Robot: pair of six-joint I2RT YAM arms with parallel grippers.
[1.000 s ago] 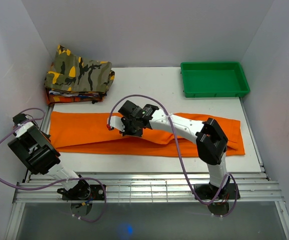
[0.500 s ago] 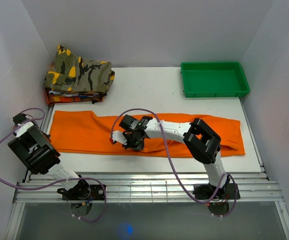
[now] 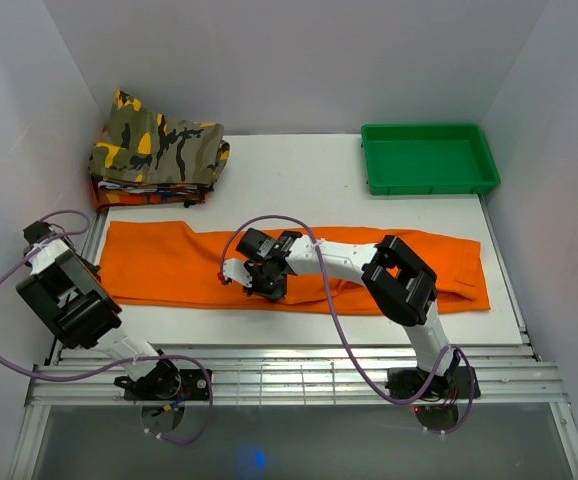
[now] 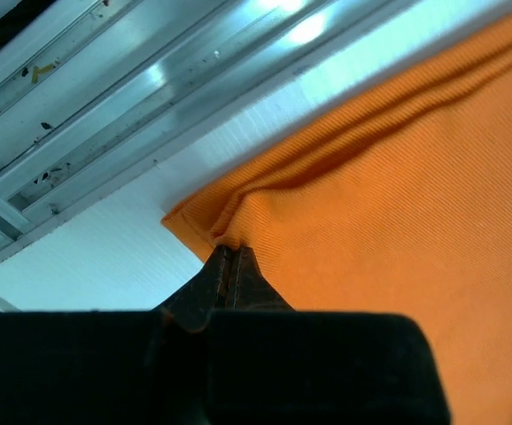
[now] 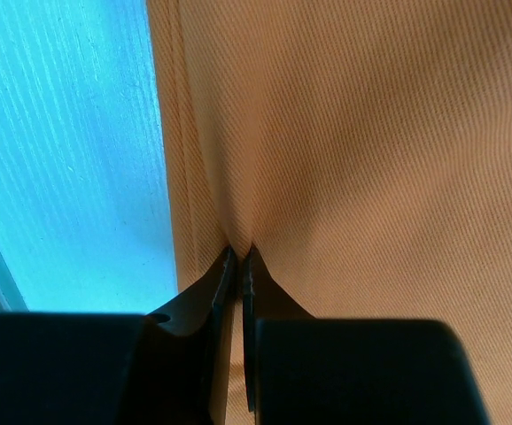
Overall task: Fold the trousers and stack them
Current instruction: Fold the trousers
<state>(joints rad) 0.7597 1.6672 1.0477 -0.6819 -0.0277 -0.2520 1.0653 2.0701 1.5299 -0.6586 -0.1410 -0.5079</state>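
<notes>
**On the table: orange trousers pinched in two places**

Across the middle of the table your trousers lie flat in one long orange band that runs from the left edge nearly to the right edge.

Your right pincer is down on their near long edge, left of the middle of their length. In the right wrist view its tips are clenched on a small pucker of cloth just beside the hem, and bare table shows to one side of that hem.

Your left pincer is at the near-left corner of the trousers, clamped shut on a ridge of fabric that rises into its tips. The metal rails of the table edge lie just past that corner.

Farther out, a folded camouflage garment tops a small pile in the far-left corner, close to the trousers' far edge. A green tray stands in the far-right corner, apart from the trousers.
</notes>
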